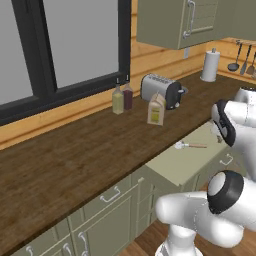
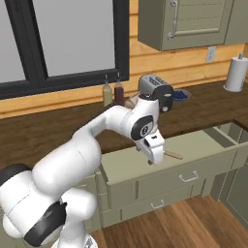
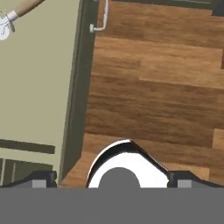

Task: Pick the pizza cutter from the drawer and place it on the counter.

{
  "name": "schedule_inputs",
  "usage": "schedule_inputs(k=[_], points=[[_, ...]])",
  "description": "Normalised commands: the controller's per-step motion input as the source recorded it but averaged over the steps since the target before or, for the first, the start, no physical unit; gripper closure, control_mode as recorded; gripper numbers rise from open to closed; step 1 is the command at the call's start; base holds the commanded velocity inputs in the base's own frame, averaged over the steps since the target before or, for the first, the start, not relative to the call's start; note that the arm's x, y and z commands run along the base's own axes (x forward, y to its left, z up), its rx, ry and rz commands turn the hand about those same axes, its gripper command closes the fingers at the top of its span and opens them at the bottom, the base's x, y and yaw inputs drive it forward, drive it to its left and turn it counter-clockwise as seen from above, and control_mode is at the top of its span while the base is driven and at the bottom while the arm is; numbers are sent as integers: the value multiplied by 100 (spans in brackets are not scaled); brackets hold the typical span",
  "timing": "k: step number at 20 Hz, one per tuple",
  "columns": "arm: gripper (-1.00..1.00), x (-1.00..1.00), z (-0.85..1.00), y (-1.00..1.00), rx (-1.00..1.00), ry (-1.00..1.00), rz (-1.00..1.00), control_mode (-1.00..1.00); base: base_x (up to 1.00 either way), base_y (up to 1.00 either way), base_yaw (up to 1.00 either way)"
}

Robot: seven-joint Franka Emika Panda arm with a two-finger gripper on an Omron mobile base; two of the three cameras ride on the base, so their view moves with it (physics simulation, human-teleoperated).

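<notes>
Lying flat on the open drawer [image 1: 192,159] floor, left base view: pizza cutter [image 1: 189,145], wheel toward the counter [image 1: 75,150]. Right base view: tan handle visible beside the hand. Hand view: gripper [image 3: 111,179] fingertips wide apart, empty, above the drawer's front edge.

Pizza cutter [image 3: 13,15] in open drawer [image 3: 39,87]

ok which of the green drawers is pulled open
The wide drawer under the counter, holding the pizza cutter; the narrower fronts below with bar handles are shut.
</notes>
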Motion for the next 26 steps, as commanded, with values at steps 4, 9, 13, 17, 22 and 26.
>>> schedule_inputs(k=[4,9,13,17,22,26], points=[[-100,43,-52,-100,-1,0,-13,-100,0,0,0],[-100,12,-40,-40,3,-2,-1,-100,0,0,0],[-100,20,-64,0,0,-3,0,-100,0,0,0],[-100,49,-49,0,0,-1,0,-100,0,0,0],[-100,44,-33,0,1,-11,2,-100,0,0,0],[-100,52,-34,0,0,-9,6,-100,0,0,0]])
